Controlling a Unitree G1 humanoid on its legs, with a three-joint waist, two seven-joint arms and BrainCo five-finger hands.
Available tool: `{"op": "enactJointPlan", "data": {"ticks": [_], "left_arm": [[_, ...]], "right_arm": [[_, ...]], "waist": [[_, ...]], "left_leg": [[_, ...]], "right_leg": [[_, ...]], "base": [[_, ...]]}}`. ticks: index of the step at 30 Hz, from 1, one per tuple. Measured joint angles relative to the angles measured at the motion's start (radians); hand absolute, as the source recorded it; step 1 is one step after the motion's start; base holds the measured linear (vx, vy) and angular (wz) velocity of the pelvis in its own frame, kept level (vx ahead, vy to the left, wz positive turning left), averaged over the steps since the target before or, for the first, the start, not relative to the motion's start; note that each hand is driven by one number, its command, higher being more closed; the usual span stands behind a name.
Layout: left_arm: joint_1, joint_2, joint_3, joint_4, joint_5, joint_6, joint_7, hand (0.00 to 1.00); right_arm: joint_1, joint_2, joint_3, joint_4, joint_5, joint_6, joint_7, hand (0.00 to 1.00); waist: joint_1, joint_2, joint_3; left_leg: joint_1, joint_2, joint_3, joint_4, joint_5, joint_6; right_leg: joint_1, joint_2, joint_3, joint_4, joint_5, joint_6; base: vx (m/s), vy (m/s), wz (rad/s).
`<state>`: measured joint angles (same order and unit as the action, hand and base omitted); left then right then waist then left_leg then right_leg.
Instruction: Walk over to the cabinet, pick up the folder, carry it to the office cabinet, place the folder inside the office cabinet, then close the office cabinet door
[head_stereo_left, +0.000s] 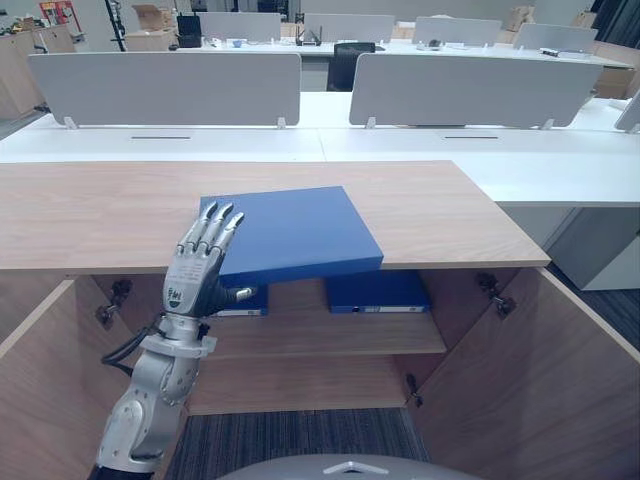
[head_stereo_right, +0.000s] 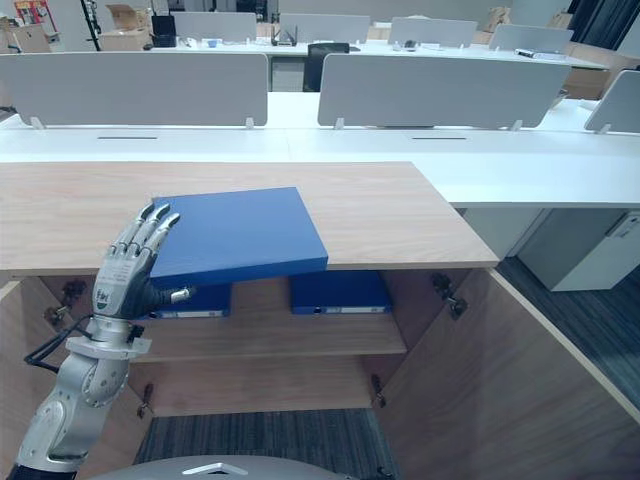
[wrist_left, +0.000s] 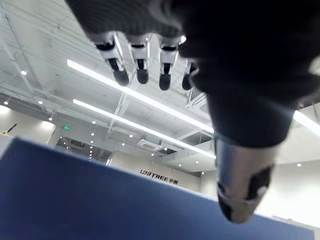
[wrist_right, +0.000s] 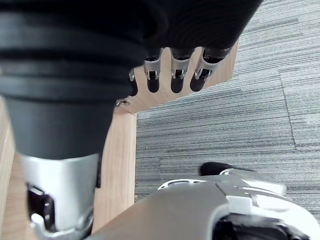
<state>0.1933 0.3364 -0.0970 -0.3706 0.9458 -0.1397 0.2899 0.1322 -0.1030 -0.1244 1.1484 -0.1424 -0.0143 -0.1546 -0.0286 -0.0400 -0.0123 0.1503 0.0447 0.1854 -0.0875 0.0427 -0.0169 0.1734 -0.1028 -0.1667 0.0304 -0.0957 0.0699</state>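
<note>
Currently left hand (head_stereo_left: 190, 275) sits at 8 o'clock on blue folder (head_stereo_left: 295, 232), fingers straight, thumb under its overhang off cabinet top (head_stereo_left: 90, 215); right hand (wrist_right: 172, 75) relaxed, empty.

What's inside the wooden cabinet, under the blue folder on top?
Two more blue folders lie on the shelf inside the cabinet. The top folder and the left hand cover parts of them, so their full shapes cannot be seen.

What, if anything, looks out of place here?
The folder lies skewed on the cabinet top, its front edge hanging over the shelves. The left robot hand is at its left corner.
</note>
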Motion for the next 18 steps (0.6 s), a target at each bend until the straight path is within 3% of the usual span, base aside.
{"op": "enactJointPlan", "data": {"ticks": [18], "left_arm": [[0.0,0.041,-0.024,0.039,0.078,0.0,-0.02,0.0]], "right_arm": [[-0.01,0.004,-0.031,-0.001,0.001,0.002,0.001,0.0]], "waist": [[-0.016,0.006,0.025]], "left_leg": [[0.008,0.001,0.003,0.0,-0.009,-0.005]], "right_leg": [[0.015,0.002,0.002,-0.015,0.004,0.007]], "base": [[0.0,0.0,0.0]]}}
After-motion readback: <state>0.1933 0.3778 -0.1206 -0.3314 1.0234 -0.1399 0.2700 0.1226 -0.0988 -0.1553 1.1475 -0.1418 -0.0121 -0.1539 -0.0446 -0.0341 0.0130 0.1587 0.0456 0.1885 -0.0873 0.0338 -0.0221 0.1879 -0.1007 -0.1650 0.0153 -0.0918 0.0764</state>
